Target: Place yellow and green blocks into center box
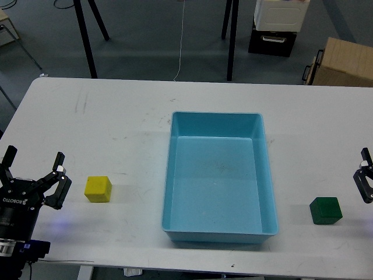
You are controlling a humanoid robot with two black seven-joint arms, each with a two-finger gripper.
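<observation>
White counter (pixel 116 116) spans the view, faint scuff marks toward its far left. Light blue box (pixel 219 178) sits at centre, long axis running away from the robot, nothing inside it.

Left pincer (pixel 32 175) at the lower left edge, fingers spread wide, gripping nothing, hovering over the counter. It sits just left of the yellow block, a gap between them.

Right pincer (pixel 366 182) cut off by the right edge; only one dark finger part shows, so cannot tell whether it is spread or clenched. It holds nothing visible.

Yellow block (pixel 98 189) rests on the counter, left of the box and apart from it, near the front edge.

Green block (pixel 325 210) rests on the counter right of the box, near the front edge, just below and left of the right pincer, not touching it.
</observation>
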